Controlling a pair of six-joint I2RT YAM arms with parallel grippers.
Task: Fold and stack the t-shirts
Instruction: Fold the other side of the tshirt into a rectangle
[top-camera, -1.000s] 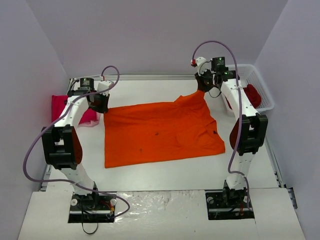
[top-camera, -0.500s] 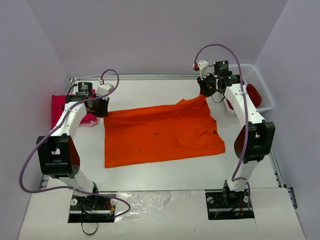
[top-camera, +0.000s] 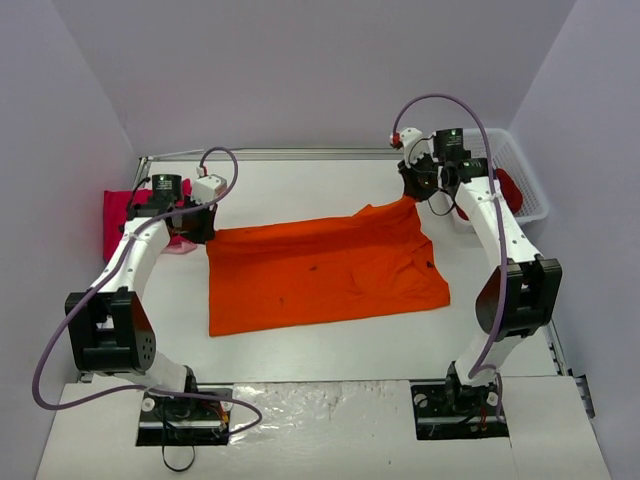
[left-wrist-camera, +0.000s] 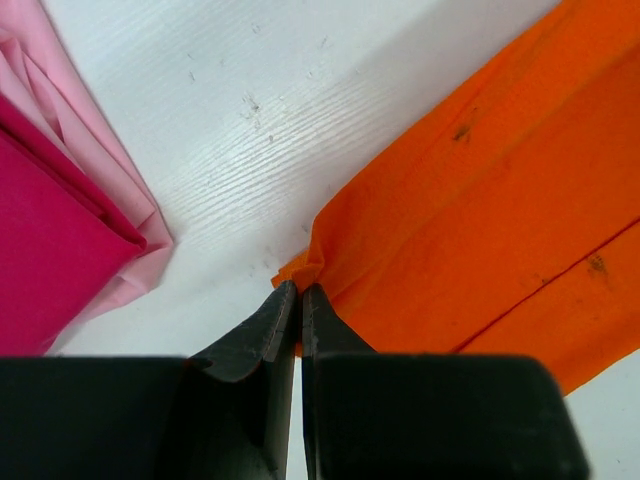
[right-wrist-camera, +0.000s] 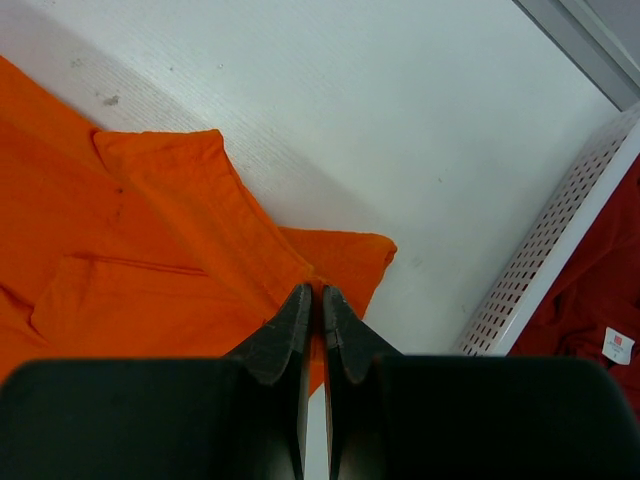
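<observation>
Holding: both arms pinch the far edge of one orange shirt (top-camera: 320, 270), one at each far corner.
Orange shirt: spread mostly flat over the middle of the bench (top-camera: 330, 345), near edge lying on the surface, some creases and a few small dark specks on the cloth.
Left gripper (left-wrist-camera: 300, 290): fingers clenched on the shirt's far left corner, where the cloth bunches into a small pucker at the tips; it sits low, toward the bench's left edge.
Right gripper (right-wrist-camera: 312, 292): fingers clenched on the shirt's far right corner; the cloth rises to a small peak there, with a folded flap lying just beside the tips.
Magenta shirt (left-wrist-camera: 50, 230): folded, at the left edge of the bench, near the left gripper but apart from the orange cloth.
Pale pink shirt (left-wrist-camera: 90, 140): folded under the magenta one, its edges showing along the side facing the orange shirt.
Basket (right-wrist-camera: 540, 260): white lattice, at the far right corner of the bench, near the right gripper.
Dark red shirt (right-wrist-camera: 600, 280): crumpled inside the basket, a small white tag (right-wrist-camera: 617, 347) showing on it.
Gap: bare white bench lies between the orange shirt and the pink stack, and between the shirt and the basket.
</observation>
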